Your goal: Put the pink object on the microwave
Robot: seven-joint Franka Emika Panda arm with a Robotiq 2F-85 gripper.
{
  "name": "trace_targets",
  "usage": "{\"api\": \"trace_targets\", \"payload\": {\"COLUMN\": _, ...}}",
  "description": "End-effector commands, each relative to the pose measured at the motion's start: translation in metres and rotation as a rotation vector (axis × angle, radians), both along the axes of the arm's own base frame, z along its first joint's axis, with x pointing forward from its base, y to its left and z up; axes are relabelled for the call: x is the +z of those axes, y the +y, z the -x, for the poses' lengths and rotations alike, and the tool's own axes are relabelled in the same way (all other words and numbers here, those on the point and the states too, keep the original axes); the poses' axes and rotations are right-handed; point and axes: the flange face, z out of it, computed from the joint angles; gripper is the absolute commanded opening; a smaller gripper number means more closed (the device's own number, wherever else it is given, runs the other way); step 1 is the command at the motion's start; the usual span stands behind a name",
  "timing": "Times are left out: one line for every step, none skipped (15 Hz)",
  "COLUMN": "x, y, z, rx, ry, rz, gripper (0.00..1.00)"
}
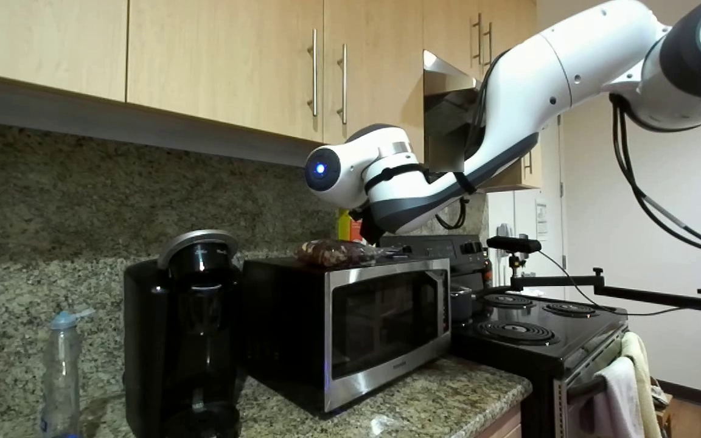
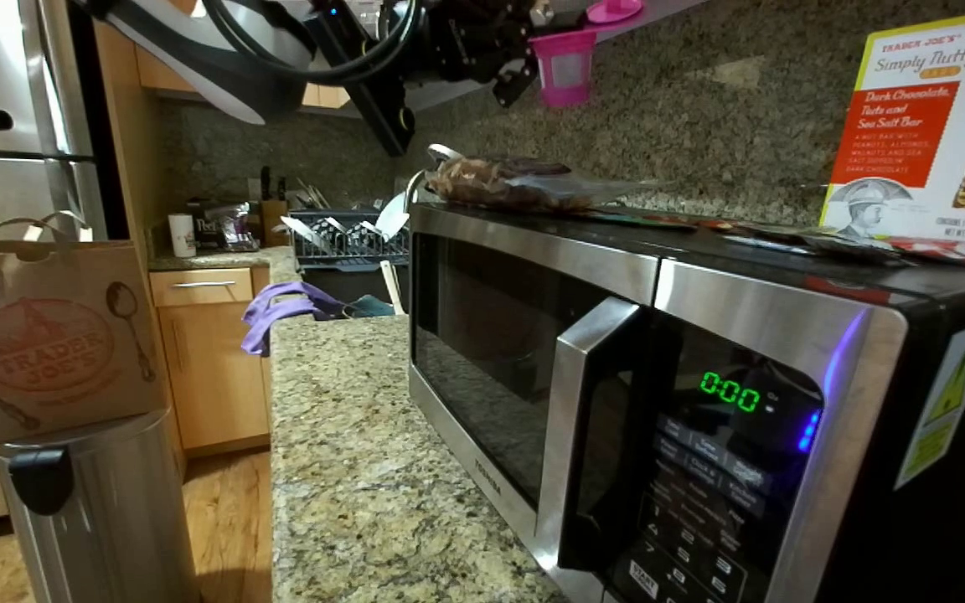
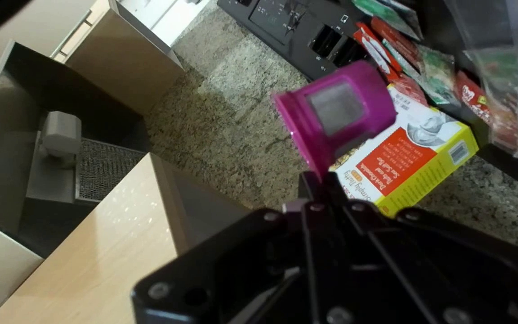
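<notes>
My pincer [image 3: 324, 185] is clamped on an edge of the pink cup [image 2: 568, 72], which hangs in the air, nearly upright and higher than the microwave [image 1: 362, 331]. Whether it is squarely over the top I can't tell. I'd want 2 things before letting go: its base above a bare strip, off the packets [image 3: 436, 72] and clear of the bag [image 2: 508, 184], and a slow, level descent to contact.
</notes>
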Motion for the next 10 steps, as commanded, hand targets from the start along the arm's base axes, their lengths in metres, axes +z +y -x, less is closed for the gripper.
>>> {"api": "trace_targets", "payload": {"x": -0.02, "y": -0.029, "z": -0.003, "rx": -0.004, "ry": 0.043, "rz": 0.027, "gripper": 0.01}}
{"api": "trace_targets", "payload": {"x": -0.028, "y": -0.038, "z": -0.004, "rx": -0.007, "ry": 0.057, "rz": 0.025, "gripper": 0.01}}
{"api": "trace_targets", "payload": {"x": -0.035, "y": -0.047, "z": -0.006, "rx": -0.011, "ry": 0.069, "rz": 0.029, "gripper": 0.01}}
{"api": "trace_targets", "payload": {"x": -0.043, "y": -0.055, "z": -0.008, "rx": -0.002, "ry": 0.079, "rz": 0.037, "gripper": 0.01}}
{"api": "trace_targets", "payload": {"x": -0.048, "y": -0.063, "z": -0.011, "rx": 0.005, "ry": 0.086, "rz": 0.034, "gripper": 0.01}}
{"api": "trace_targets", "payload": {"x": -0.055, "y": -0.07, "z": -0.012, "rx": 0.027, "ry": 0.089, "rz": 0.024, "gripper": 0.01}}
{"api": "trace_targets", "payload": {"x": -0.06, "y": -0.075, "z": -0.015, "rx": 0.042, "ry": 0.092, "rz": 0.017, "gripper": 0.01}}
{"api": "trace_targets", "payload": {"x": -0.062, "y": -0.077, "z": -0.016, "rx": 0.088, "ry": 0.082, "rz": -0.003, "gripper": 0.01}}
{"api": "trace_targets", "payload": {"x": -0.063, "y": -0.08, "z": -0.019, "rx": 0.122, "ry": 0.08, "rz": -0.012, "gripper": 0.01}}
{"api": "trace_targets", "payload": {"x": -0.063, "y": -0.081, "z": -0.02, "rx": 0.167, "ry": 0.088, "rz": -0.016, "gripper": 0.01}}
